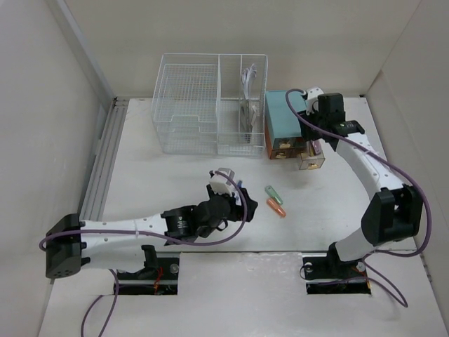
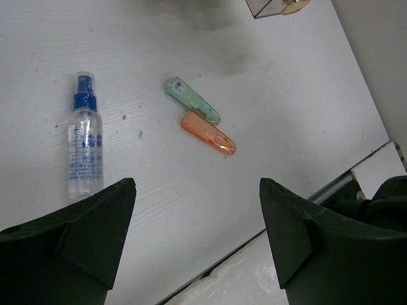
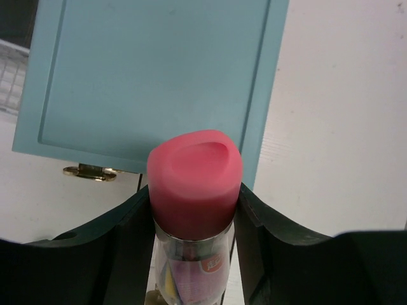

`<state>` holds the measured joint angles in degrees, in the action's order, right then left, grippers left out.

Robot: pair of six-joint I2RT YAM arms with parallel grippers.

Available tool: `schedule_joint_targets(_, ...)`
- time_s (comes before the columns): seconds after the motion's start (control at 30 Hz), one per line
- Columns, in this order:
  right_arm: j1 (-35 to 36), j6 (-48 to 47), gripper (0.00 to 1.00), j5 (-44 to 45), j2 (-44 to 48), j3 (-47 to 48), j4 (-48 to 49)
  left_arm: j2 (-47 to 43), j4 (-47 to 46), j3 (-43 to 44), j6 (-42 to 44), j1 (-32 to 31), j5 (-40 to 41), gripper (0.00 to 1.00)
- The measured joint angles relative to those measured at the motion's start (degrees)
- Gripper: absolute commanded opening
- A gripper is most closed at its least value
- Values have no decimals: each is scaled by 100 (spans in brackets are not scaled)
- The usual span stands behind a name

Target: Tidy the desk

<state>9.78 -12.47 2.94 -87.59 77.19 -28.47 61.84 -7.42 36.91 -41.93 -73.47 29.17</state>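
The white desk (image 1: pixel 168 182) carries a clear spray bottle with a blue cap (image 2: pixel 84 146), a green capsule-shaped item (image 2: pixel 192 100) and an orange one (image 2: pixel 208 133) lying side by side. The green (image 1: pixel 272 192) and orange (image 1: pixel 277 208) items also show in the top view, right of my left gripper (image 1: pixel 240 198). That gripper (image 2: pixel 197 184) is open and empty, hovering above the desk near its front edge. My right gripper (image 1: pixel 313 145) is shut on a pink-capped clear bottle (image 3: pixel 194 184), held just in front of the teal box (image 3: pixel 159 76).
A white wire-mesh basket (image 1: pixel 210 105) stands at the back centre, with the teal box with brown drawers (image 1: pixel 283 116) to its right. One small drawer (image 1: pixel 311 161) is pulled out below my right gripper. Walls close in on both sides.
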Motion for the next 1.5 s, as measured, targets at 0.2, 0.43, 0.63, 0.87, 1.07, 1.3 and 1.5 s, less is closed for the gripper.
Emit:
schedule_joint_targets(0.2, 0, 26, 0, -61, 48, -321, -33, 227, -221, 111, 125, -4, -57, 76)
schedule_joint_targets(0.43, 2, 26, 0, -184, 282, -546, -284, 1182, -588, 643, 393, -33, -258, 76)
schedule_joint_targets(0.63, 2, 26, 0, -236, 402, -656, -348, 1762, -844, 1106, 616, -68, -415, 76)
schedule_joint_targets(0.87, 15, 28, 0, -251, 448, -688, -463, 2426, -1078, 1742, 857, -68, -605, 76)
schedule_joint_targets(1.07, 37, 26, 42, -251, 457, -688, -483, 2892, -1145, 2072, 988, -68, -798, 76)
schedule_joint_targets(1.3, 39, 31, 65, -297, 457, -638, -671, 2957, -1161, 2162, 1062, -68, -824, 76)
schedule_joint_targets(1.5, 39, 42, 67, -302, 527, -435, -802, 2962, -1165, 2221, 1093, -68, -841, 76)
